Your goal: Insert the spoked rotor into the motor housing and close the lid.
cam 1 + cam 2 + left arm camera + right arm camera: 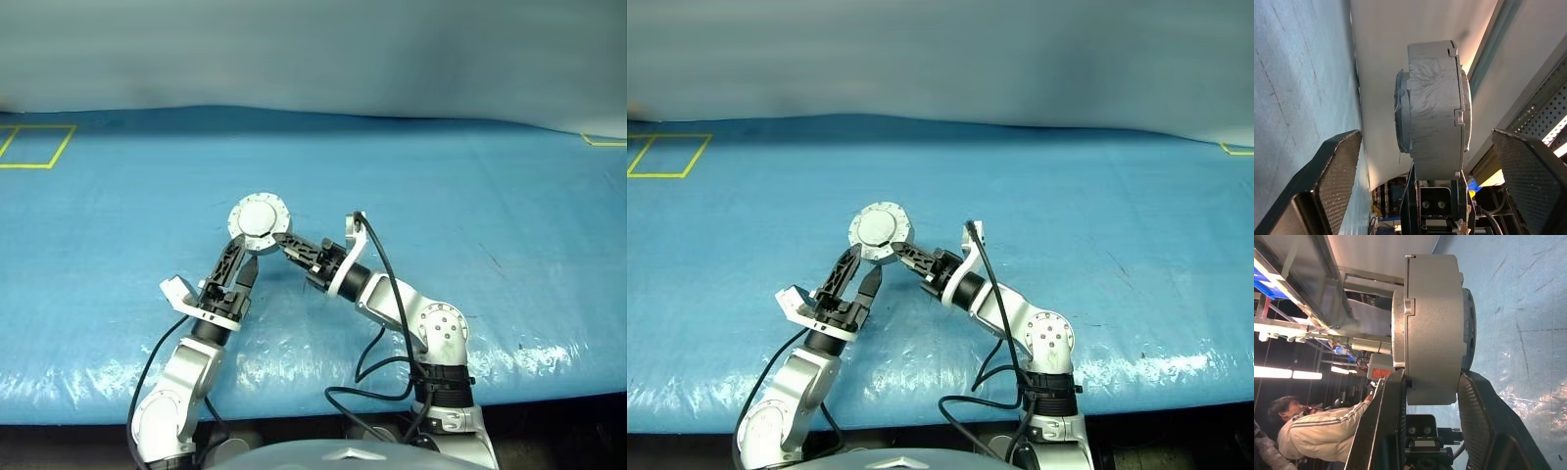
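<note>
It looks like a lab or workshop: a wide table (470, 196) under a blue plastic sheet with yellow tape squares (37, 147), metal shelving (1312, 328), strip lights (1283, 373), and a seated person (1312, 426) watching nearby.

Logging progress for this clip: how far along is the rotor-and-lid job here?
Looks nearly done: the motor housing reads as a closed grey puck, lid shut, no rotor visible outside. In hand: the right gripper clamps it above the blue table; the left gripper stands open beside it. Left: passing it to the left gripper.
</note>
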Robot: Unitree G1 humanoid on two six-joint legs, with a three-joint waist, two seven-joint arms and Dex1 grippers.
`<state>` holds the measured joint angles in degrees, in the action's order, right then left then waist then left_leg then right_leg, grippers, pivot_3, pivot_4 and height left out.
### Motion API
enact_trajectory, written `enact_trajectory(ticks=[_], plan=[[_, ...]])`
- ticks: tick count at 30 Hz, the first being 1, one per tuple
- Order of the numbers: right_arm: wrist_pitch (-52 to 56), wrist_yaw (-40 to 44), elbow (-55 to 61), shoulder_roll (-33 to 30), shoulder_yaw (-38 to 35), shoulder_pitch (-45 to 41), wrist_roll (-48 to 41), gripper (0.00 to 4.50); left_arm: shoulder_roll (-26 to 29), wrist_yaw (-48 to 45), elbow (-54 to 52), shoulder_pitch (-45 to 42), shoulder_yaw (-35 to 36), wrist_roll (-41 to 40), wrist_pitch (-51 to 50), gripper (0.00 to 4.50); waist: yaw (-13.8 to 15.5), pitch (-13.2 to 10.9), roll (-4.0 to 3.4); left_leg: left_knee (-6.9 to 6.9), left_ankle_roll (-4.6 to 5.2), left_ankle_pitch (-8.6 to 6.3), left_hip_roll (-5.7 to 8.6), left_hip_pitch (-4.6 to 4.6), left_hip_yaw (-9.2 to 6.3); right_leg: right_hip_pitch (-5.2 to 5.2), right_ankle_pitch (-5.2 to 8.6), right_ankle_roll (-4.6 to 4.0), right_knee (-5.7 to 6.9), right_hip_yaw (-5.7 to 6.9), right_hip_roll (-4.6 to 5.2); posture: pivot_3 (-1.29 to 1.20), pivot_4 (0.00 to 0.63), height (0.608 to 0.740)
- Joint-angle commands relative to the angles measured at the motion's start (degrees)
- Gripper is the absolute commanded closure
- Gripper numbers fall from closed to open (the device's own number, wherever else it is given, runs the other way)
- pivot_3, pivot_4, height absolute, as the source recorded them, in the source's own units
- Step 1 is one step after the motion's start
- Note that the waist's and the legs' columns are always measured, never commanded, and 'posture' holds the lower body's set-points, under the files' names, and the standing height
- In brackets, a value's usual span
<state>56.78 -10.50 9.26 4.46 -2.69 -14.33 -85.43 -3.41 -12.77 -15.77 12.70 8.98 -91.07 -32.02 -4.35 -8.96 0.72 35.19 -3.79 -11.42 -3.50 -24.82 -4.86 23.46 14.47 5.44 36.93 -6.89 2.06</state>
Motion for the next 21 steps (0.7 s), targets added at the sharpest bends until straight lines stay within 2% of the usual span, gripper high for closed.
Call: enact_trajectory(ticks=[1,9,11,16,17,21], plan=[[0.21,1.97,3.84,0.41,1.45,-0.83,-3.69,3.35,-2.0,-2.46,-0.49,-0.76,-0.42,0.02,0.19,0.0,0.01,0.0,0.0,-0.01,0.0,0.0,0.0,0.0,0.0,0.0,0.0,-0.01,0.0,0.0,0.0,0.0,0.15,0.74],[0.76,1.47,4.87,-0.2,3.42,1.29,-5.61,3.35,-1.93,-2.37,4.21,-6.5,0.74,-1.26,-0.18,0.0,0.13,0.0,0.0,0.02,0.0,0.0,0.0,0.0,-0.01,-0.03,-0.01,0.0,0.0,0.0,0.0,0.0,0.15,0.74],[0.6,1.34,5.08,-0.38,3.75,1.67,-5.89,3.35,-2.19,-1.6,4.89,-7.06,0.87,-1.28,-0.33,0.37,0.09,0.0,0.0,0.02,0.0,0.0,0.0,0.0,-0.01,-0.03,-0.01,0.0,0.01,0.01,-0.02,0.0,0.15,0.74],[0.01,0.87,5.16,-0.92,3.87,2.33,-5.97,3.35,-2.83,-1.13,4.15,-6.56,0.64,-1.57,-0.55,1.95,0.14,0.0,0.0,0.02,0.0,0.0,0.0,0.0,-0.03,-0.04,-0.02,0.0,0.01,0.01,-0.02,0.0,0.15,0.74],[-0.2,0.78,5.15,-1.0,3.83,2.42,-5.89,3.35,-2.87,-0.95,3.89,-6.35,0.53,-1.53,-0.57,2.16,0.12,0.0,0.0,0.02,0.0,0.0,0.0,0.0,-0.03,-0.04,-0.02,0.0,0.02,0.01,-0.02,0.0,0.15,0.74],[-1.29,3.69,7.38,-3.08,5.02,2.42,1.03,3.35,-3.17,0.44,3.2,-6.03,0.49,-0.89,0.3,2.13,0.14,0.0,0.0,0.02,0.0,0.0,0.0,0.01,-0.03,-0.04,-0.01,0.01,0.02,0.01,-0.02,0.0,0.15,0.74]])
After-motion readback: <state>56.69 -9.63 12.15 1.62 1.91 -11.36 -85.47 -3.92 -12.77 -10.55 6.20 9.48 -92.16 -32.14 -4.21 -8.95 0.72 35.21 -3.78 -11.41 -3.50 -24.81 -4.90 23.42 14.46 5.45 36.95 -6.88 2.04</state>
